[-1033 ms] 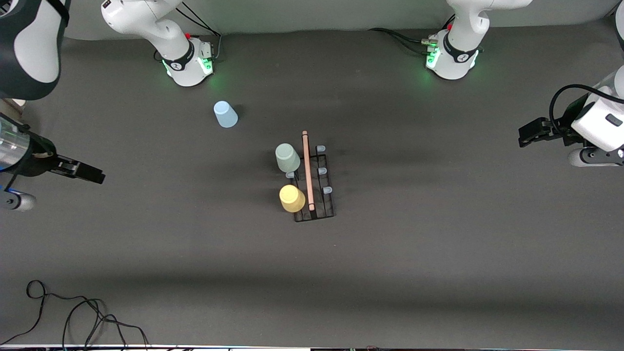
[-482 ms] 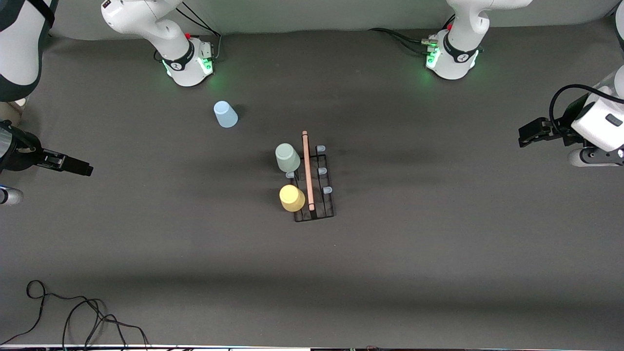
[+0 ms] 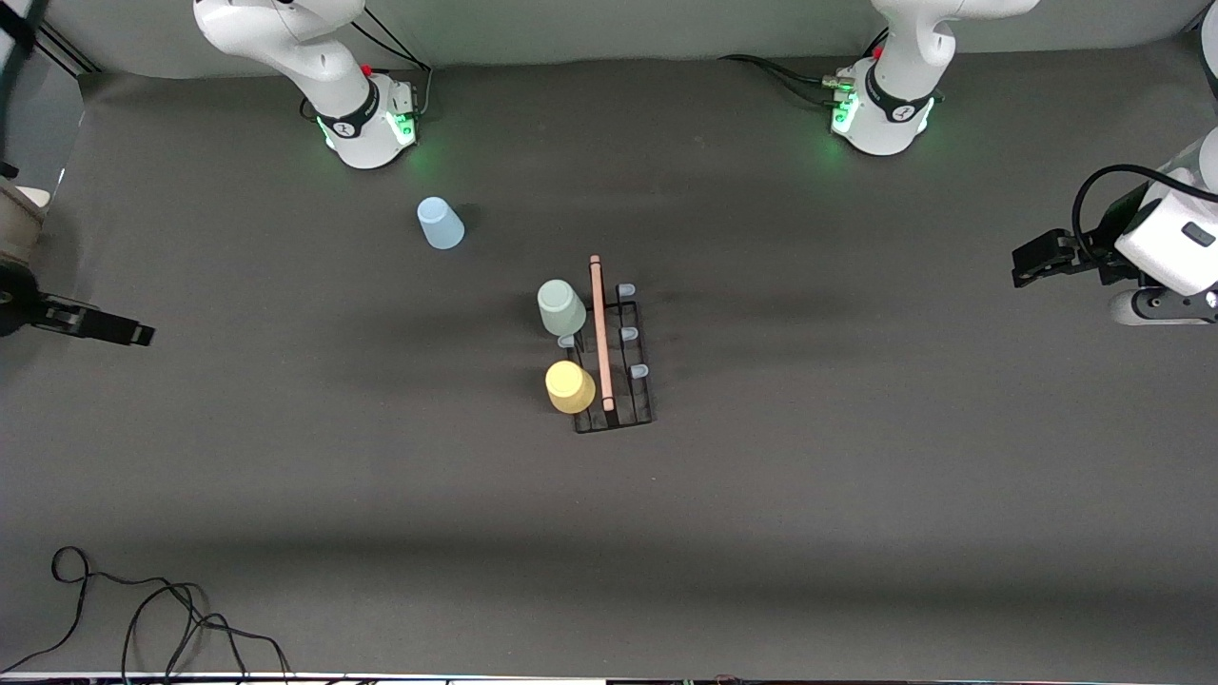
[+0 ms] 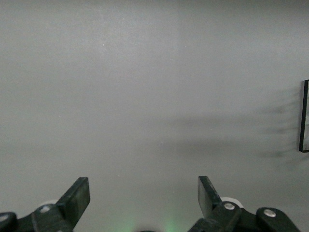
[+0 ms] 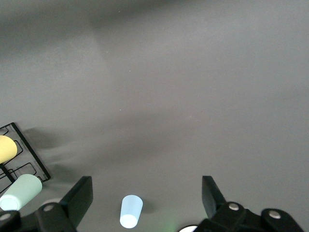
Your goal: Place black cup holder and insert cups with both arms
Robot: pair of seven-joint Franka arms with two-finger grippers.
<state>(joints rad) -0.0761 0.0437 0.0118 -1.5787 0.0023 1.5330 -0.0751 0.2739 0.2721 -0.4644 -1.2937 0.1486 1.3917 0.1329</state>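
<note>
Black wire forms the cup holder (image 3: 614,357), which stands near the middle of the dark grey tabletop (image 3: 856,495), its light wooden rod handle (image 3: 600,331) running along the top. A pale green cup (image 3: 560,307) and a yellow cup (image 3: 569,386) sit upside down on pegs along the side of the holder toward the right arm's end, the yellow one nearer the front camera. Three grey-tipped pegs (image 3: 628,333) on the side toward the left arm's end stand bare. A light blue cup (image 3: 440,224) stands upside down on the tabletop, apart from the holder, farther from the front camera and close to the right arm's base (image 3: 366,119).

The right claw (image 3: 119,330) hangs at the right arm's end of the tabletop, well apart from the holder and every cup; its fingers (image 5: 79,195) are spread wide with nothing between them. In its wrist view the blue cup (image 5: 131,211) shows between the fingers, well off, with a corner of the holder (image 5: 24,154) and both seated cups at the edge.

The left claw (image 3: 1032,259) waits at the left arm's end, also well apart from the holder, its fingers (image 4: 77,198) spread and empty over bare tabletop.

A black cable (image 3: 143,609) lies coiled at the near corner.
</note>
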